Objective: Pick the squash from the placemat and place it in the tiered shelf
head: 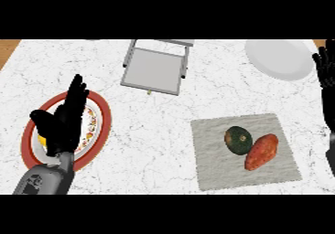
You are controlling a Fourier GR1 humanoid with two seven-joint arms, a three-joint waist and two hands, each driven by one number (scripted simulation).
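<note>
Squash (238,140) top exposed; sweet potato (261,151) touches its right side. Bare counter (163,119) between placemat (214,169) and tiered shelf (153,71).

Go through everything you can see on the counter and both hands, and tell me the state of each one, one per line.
squash: lying on the placemat, touching the sweet potato, not held
sweet potato: lying on the placemat
placemat: flat on the counter
tiered shelf: nothing on it
red-rimmed plate: partly hidden under the left hand
white plate: nothing on it
left hand: open, holding nothing
right hand: open, at the right edge
</note>
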